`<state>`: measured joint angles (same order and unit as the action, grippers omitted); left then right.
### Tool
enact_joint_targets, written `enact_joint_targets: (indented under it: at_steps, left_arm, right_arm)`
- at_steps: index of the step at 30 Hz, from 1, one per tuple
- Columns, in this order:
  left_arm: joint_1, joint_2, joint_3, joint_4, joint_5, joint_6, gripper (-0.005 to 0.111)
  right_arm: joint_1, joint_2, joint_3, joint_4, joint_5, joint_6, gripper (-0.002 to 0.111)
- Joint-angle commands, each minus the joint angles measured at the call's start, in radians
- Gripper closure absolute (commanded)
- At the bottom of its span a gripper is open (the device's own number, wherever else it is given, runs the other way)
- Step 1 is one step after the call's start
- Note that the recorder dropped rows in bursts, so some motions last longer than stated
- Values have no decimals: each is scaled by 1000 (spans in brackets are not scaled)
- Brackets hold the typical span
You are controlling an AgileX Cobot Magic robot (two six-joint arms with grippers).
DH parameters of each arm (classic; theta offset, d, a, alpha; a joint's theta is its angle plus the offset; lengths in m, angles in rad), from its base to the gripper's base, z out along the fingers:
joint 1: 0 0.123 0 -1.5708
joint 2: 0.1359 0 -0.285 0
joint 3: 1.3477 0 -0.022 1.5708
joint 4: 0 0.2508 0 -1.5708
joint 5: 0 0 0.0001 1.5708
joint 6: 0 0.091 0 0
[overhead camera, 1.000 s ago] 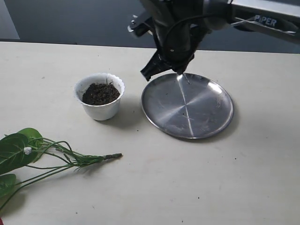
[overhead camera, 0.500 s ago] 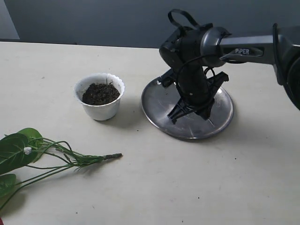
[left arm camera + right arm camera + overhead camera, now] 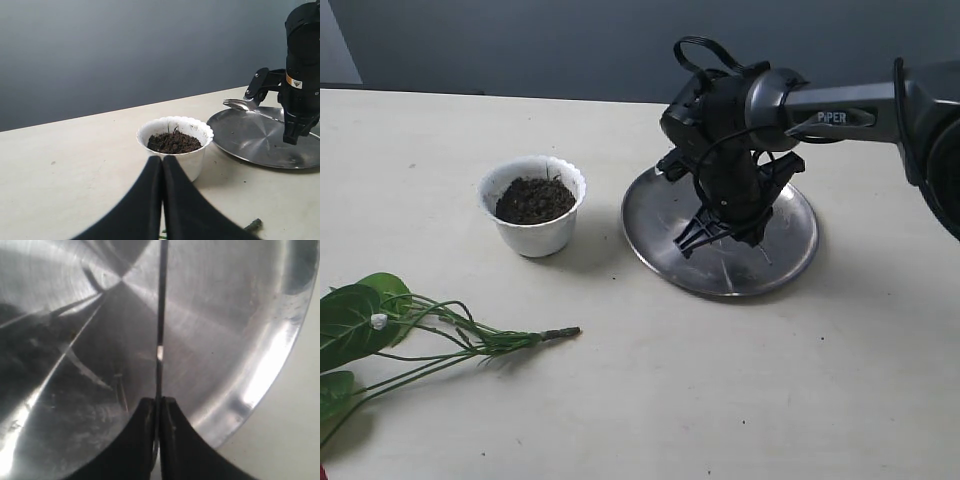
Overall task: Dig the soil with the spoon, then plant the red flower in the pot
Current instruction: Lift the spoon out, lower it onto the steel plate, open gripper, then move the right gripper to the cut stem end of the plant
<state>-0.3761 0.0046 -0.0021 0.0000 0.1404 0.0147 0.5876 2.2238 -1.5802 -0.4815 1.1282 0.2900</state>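
The white scalloped pot (image 3: 532,232) holds dark soil (image 3: 533,198) left of the steel plate (image 3: 790,250). My right gripper (image 3: 722,238) hangs low over the plate's middle, shut on the spoon's slim handle (image 3: 160,315), which shows edge-on in the right wrist view. The spoon's bowl (image 3: 239,104) sticks out over the plate's rim on the pot's side. The flower's green stems (image 3: 470,335) and leaves lie at the front left, with the blooms out of frame. My left gripper (image 3: 162,159) is shut and empty, held high and well back from the pot (image 3: 175,125).
The brownish stem tip (image 3: 560,333) points toward the table's middle in front of the pot. A grey wall runs behind the table's far edge. The right arm (image 3: 840,105) reaches in from the right above the plate.
The right arm has swung down from above the plate's far rim to low over its middle. In the last half second it has shifted only slightly. Pot and flower have not moved.
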Motion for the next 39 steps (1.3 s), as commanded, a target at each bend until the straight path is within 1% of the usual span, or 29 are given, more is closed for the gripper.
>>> enact_joint_targets:
  at_steps: [1,3,4,7,10,13,18,22,25,28,30,35,39]
  left_arm:
    - [-7,-5,2,0,-13,-4,106]
    - [-7,-5,2,0,-13,-4,106]
    - [-7,-5,2,0,-13,-4,106]
    - [-7,-5,2,0,-13,-4,106]
    - [-7,-5,2,0,-13,-4,106]
    - [-7,-5,2,0,-13,-4,106]
    - [-7,-5,2,0,-13,-4,106]
    - [-7,-5,2,0,-13,-4,106]
    - [-7,-5,2,0,-13,-4,106]
    - [-7,-5,2,0,-13,-4,106]
    - [-7,-5,2,0,-13,-4,106]
    - [-7,-5,2,0,-13,-4,106]
    - [-7,-5,2,0,-13,-4,106]
  right_arm:
    - [-6,-7,1,23,0,0,84]
    - [-6,-7,1,23,32,0,68]
    - [-6,-7,1,23,50,0,66]
    - [-6,-21,1,62,93,-9,67]
    - [6,-60,1,145,93,-71,67]
    - [44,-117,1,205,92,-114,67]
    - [155,-216,1,283,69,-220,67]
    - [281,-259,1,401,26,-397,67]
    - [367,-259,1,414,-22,-455,67]
    - [439,-245,1,401,-102,-457,66]
    - [466,-239,1,399,-154,-486,64]
    - [514,-214,1,382,-271,-555,49]
    - [520,-186,1,376,-281,-624,49]
